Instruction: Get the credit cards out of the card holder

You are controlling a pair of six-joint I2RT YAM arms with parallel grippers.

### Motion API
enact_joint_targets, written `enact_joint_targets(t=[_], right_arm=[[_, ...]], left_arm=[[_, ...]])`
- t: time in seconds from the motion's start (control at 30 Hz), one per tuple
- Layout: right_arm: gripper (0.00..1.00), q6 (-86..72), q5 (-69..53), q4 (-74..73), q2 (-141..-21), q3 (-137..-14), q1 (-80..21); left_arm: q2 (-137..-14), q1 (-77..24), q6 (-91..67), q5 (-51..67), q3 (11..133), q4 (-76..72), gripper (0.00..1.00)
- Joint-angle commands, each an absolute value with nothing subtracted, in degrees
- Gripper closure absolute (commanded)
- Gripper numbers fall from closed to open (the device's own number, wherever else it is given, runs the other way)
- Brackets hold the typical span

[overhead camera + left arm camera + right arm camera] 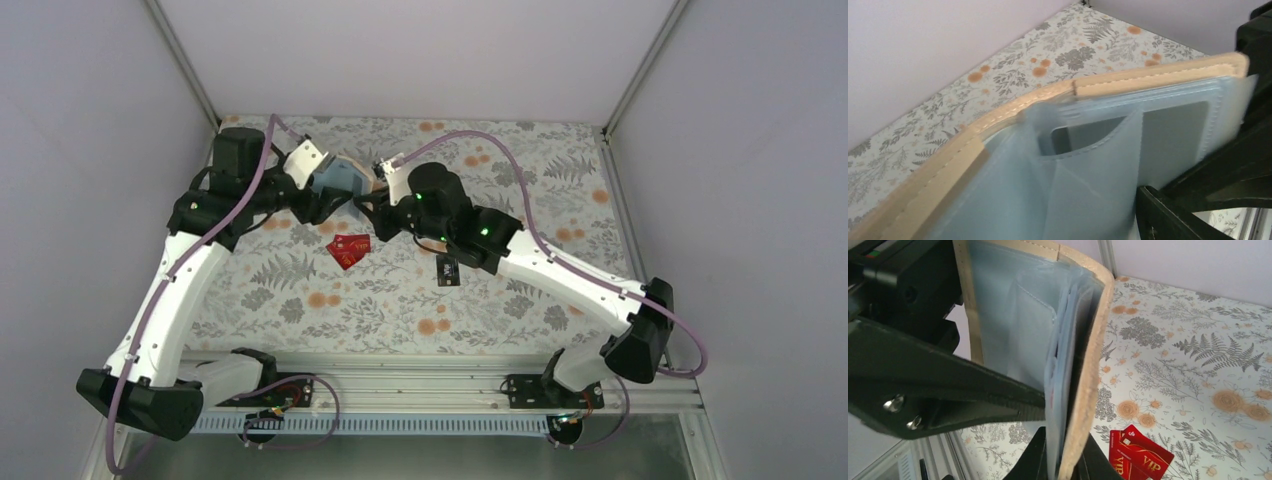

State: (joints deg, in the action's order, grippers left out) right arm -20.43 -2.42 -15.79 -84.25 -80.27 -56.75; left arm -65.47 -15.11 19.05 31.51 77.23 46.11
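Note:
The card holder (pixel 340 177), tan outside and pale blue-grey inside, hangs open above the far middle of the table, held by my right gripper. My left gripper (pixel 322 203) is closing on its left panel. Its black finger (pixel 948 390) lies against the inside. My right gripper (pixel 372 200) is shut on the right panel's edge, fingers either side (pixel 1065 462). In the left wrist view the holder (pixel 1098 165) fills the frame and its pockets look empty. Red credit cards (pixel 348 249) lie overlapped on the table below it and also show in the right wrist view (pixel 1140 452). The black card (pixel 447 269) lies to their right.
The floral tablecloth (pixel 560 200) covers the table, with grey walls (pixel 100 150) on three sides. The metal rail (pixel 400 385) with both arm bases runs along the near edge. The right arm's forearm (pixel 560 265) crosses the right half of the table.

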Motion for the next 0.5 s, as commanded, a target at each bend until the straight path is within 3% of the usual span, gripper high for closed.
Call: enact_joint_targets(t=[0.0, 0.2, 0.3, 0.43, 0.47], right_arm=[[0.96, -17.9, -9.3, -11.8, -80.2, -80.9, -58.9], [0.96, -16.9, -10.0, -11.9, -77.9, -79.5, -58.7], [0.96, -16.2, -10.6, -12.2, -76.8, -78.5, -57.9], [0.96, -14.5, -13.6, -12.9, -75.8, -77.6, -56.6], [0.96, -13.9, -14.5, -12.8, -75.4, -77.2, -56.3]], left_arm=[[-65.9, -15.1, 18.4, 24.1, 76.8, 43.7, 0.29], [-65.4, -15.0, 19.0, 23.9, 77.9, 44.7, 0.33], [-64.9, -14.9, 19.3, 27.0, 78.5, 45.5, 0.54], [-64.7, -14.6, 19.8, 34.1, 79.4, 46.8, 0.94], [-64.7, -14.5, 20.2, 35.8, 79.6, 47.3, 0.97]])
